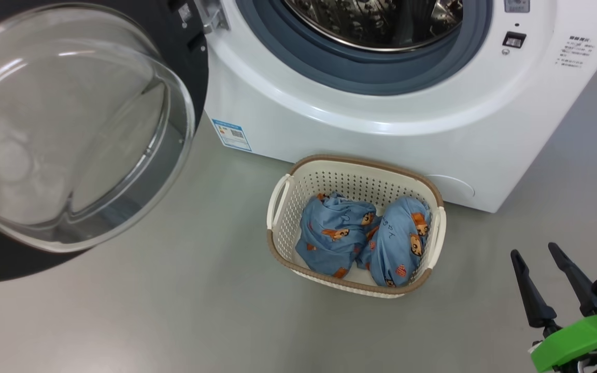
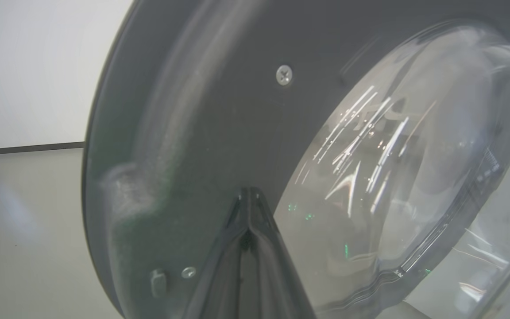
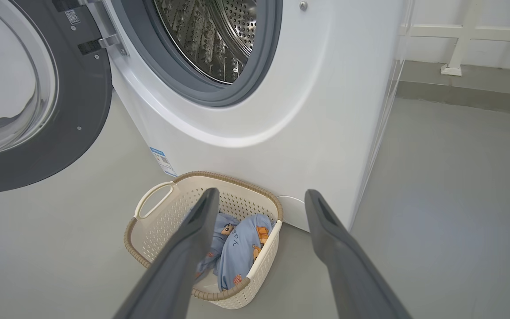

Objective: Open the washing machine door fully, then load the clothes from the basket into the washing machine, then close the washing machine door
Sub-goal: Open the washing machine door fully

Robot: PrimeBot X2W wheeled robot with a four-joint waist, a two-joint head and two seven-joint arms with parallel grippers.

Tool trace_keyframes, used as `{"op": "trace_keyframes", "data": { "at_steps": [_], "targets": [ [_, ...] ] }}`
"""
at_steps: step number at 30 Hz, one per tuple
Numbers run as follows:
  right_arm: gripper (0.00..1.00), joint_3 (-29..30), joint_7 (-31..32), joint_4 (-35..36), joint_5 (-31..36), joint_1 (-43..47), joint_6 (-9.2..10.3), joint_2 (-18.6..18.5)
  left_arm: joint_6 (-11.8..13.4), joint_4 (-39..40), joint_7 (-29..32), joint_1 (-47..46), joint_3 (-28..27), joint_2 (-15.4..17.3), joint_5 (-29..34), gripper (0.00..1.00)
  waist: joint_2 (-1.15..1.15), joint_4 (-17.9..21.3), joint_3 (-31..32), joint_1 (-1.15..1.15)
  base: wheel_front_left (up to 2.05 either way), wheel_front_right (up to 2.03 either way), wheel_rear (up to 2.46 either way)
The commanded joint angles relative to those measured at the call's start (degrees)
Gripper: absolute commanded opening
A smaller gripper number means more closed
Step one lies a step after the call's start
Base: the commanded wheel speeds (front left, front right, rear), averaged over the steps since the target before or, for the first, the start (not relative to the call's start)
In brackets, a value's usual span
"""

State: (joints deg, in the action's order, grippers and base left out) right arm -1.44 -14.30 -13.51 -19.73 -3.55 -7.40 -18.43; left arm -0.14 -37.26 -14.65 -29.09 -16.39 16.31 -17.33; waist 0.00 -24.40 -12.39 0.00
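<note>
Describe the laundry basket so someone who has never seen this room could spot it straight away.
Find the big white washing machine with its black door swung open to the left. On the grey floor just in front of it stands the basket, the clothes, light blue with orange bears, bundled inside. Cream perforated walls and a brown rim set it apart from the smooth white machine.

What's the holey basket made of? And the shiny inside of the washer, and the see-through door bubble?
The basket looks like matte cream plastic, moulded with rows of holes. The drum looks like polished steel: it mirrors light. The porthole is probably glass, clear with bright glints, though clear plastic could look alike.
</note>
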Motion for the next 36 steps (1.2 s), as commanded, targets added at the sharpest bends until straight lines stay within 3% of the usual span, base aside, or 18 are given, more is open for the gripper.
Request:
{"op": "trace_keyframes", "data": {
  "at_steps": [1, 14, 27, 34, 35, 36],
  "targets": [
    [1.0, -1.5, -0.7, 1.4, 1.1, -1.4, -0.09, -1.4, -0.1, 0.1, -0.3, -2.5, -2.8, 4.4, 0.8, 0.0, 0.0, 0.7, -0.9, 0.0, 0.0, 0.0, 0.0],
    [1.0, -1.8, -0.7, 0.8, 1.1, -2.4, -0.09, -1.6, -2.9, -3.6, -0.3, -4.9, -7.0, 3.8, 3.9, 0.0, 0.0, 1.1, -1.0, 0.0, 0.0, 0.0, 0.0],
    [1.0, -2.6, -0.7, -0.2, 0.4, -0.8, -0.09, 0.5, -6.3, 3.9, -0.3, 6.0, -9.5, -2.8, 6.2, 0.0, 0.0, 0.6, 5.3, 0.0, 0.0, 0.0, 0.0],
    [1.0, -2.2, -0.7, -0.1, 0.1, 1.3, -0.09, 1.6, -7.3, 12.5, -0.3, 15.1, -5.3, -7.1, 4.5, 0.48, 0.0, 1.1, 8.2, 0.0, 0.0, 0.0, 0.0],
    [1.0, -2.2, -0.7, -0.1, 0.0, 1.6, -0.09, 1.8, -7.3, 13.6, -0.3, 16.3, -3.9, -7.3, 4.0, 0.83, 0.0, 1.3, 8.5, 0.0, 0.0, 0.0, 0.0],
    [1.0, -2.1, -0.7, 0.0, 0.0, 1.8, -0.09, 1.9, -7.3, 14.5, -0.3, 17.4, -2.2, -7.3, 3.4, 1.0, 0.0, 1.6, 8.8, 0.0, 0.0, 0.0, 0.0]
  ]
}}
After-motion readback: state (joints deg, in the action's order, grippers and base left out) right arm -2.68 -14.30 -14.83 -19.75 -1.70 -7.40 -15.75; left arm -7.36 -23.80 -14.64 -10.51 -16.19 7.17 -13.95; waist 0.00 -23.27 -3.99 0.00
